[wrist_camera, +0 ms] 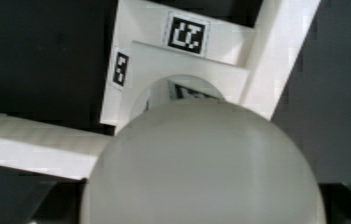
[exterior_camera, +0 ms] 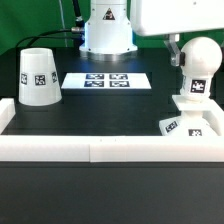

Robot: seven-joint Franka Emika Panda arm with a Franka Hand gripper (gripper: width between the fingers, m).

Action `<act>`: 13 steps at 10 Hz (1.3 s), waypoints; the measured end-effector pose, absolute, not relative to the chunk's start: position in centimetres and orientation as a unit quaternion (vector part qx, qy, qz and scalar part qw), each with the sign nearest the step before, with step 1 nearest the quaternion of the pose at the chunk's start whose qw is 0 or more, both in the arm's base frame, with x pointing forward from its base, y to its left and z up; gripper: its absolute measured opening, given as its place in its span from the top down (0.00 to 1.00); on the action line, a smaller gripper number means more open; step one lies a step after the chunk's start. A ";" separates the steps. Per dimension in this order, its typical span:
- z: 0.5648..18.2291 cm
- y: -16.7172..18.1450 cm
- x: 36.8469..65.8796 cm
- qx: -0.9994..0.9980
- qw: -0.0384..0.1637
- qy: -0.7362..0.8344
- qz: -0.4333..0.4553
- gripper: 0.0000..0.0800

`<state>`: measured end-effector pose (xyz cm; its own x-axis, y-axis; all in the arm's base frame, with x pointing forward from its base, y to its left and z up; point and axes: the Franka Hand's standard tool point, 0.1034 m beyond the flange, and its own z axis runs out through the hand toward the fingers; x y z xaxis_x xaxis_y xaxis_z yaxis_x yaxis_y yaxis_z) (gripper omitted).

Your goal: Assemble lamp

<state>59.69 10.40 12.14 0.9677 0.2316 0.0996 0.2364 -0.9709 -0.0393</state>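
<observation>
Over at the exterior view's right, the bulb is standing on the base. Its long axis is running up and down, with the round end pointing up and the narrow neck pointing down onto the flat square. The tag on its side is facing the exterior camera. The base is lying flat on the black surface, tucked into the corner by the white rail that is running along the front edge. The arm is reaching down from above, and the pincer is sitting right at the bulb's upper part, with one finger showing against the side toward the exterior view's left. The other finger is hiding behind the ball. I cannot tell whether the fingers are pressing on the bulb or merely standing around it. In the wrist view the bulb's smooth dome is filling most of the frame, and the tagged base is showing beyond it. The shade is standing at the exterior view's left, well apart from the bulb. Its axis is upright, with the narrow end up and the wide rim down on the surface. The marker board is lying flat between them, toward the back.
</observation>
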 end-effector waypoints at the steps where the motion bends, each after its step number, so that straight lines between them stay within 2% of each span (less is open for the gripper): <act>1: 12.1 10.4 59.7 -0.992 0.025 -0.118 -0.048 0.28; 6: 12.1 10.4 59.7 -0.993 0.026 -0.107 -0.047 0.28; 13: 12.1 9.9 60.0 -0.980 0.061 0.184 -0.049 0.28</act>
